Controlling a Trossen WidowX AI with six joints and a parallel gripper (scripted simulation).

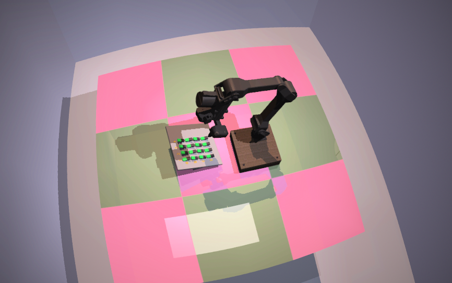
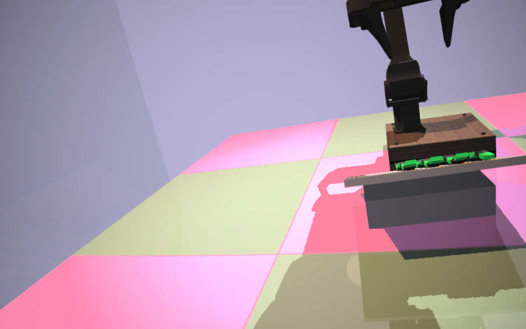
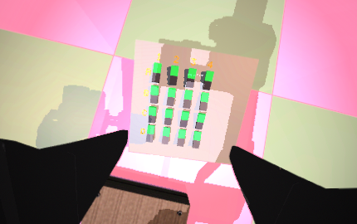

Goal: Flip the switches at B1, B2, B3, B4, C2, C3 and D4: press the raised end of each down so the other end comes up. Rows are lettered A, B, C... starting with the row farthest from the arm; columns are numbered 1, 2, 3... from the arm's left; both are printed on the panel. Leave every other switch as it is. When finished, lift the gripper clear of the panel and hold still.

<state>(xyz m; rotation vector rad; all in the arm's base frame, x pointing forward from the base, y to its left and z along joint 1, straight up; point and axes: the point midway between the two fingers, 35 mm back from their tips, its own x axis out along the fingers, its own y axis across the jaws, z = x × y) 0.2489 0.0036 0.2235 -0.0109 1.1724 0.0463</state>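
The claw (image 2: 418, 48) (image 3: 180, 143) is spread, with nothing between its fingers, above the panel (image 1: 196, 164) (image 2: 372, 179) (image 3: 245, 75); the wrist view shows its printed letters and numbers, while only the exterior view shows the dark block (image 2: 430, 205) under it, near the wooden base (image 1: 246, 156) (image 2: 442, 145) (image 3: 124, 203)

grey-blue walls (image 1: 383, 99) (image 2: 252, 57), pink/green chk. floor (image 1: 130, 96) (image 2: 232, 217) (image 3: 33, 79), pale border, hard shadows
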